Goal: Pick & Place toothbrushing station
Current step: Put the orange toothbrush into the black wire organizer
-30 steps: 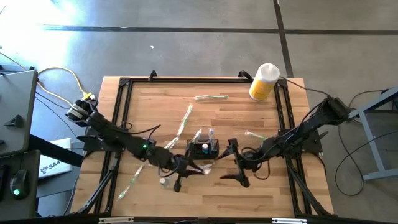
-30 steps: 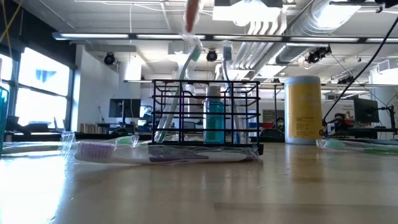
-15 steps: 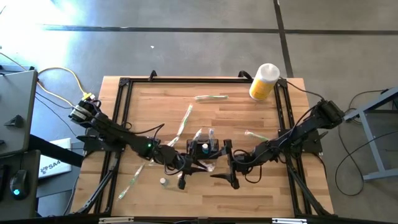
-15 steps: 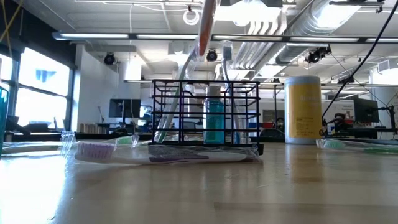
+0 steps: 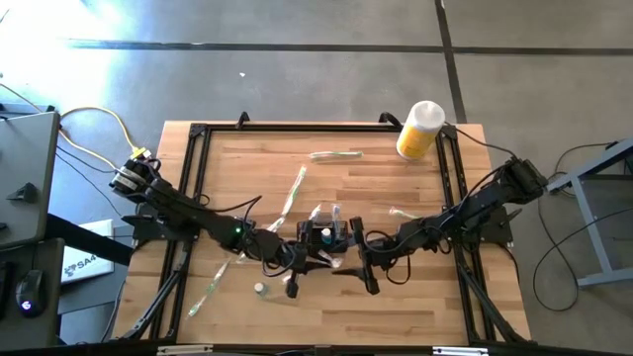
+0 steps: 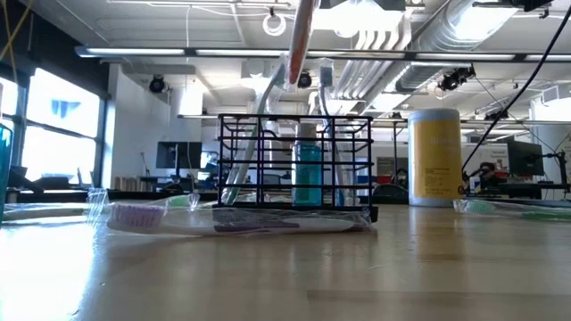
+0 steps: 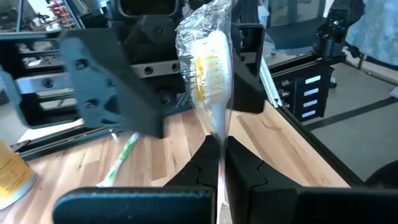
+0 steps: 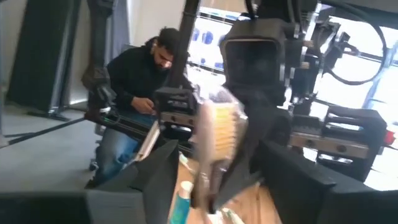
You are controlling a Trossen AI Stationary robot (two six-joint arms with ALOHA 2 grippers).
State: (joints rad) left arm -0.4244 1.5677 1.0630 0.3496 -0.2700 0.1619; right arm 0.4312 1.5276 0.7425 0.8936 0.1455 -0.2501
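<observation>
Left arm stretched from the counter's left edge toward the middle, high over the wood; left claw (image 5: 294, 265) just left of centre, fingers (image 7: 241, 168) pinched together on a clear-wrapped toothbrush (image 7: 208, 68) that stands up between them. Right arm reaching in from the right edge, held high, wrist turned toward the centre; right claw (image 5: 362, 263) close beside the left one, the two heads facing each other; fingers seemingly spread apart, though hard to tell for sure from the blurred wrist view.
</observation>
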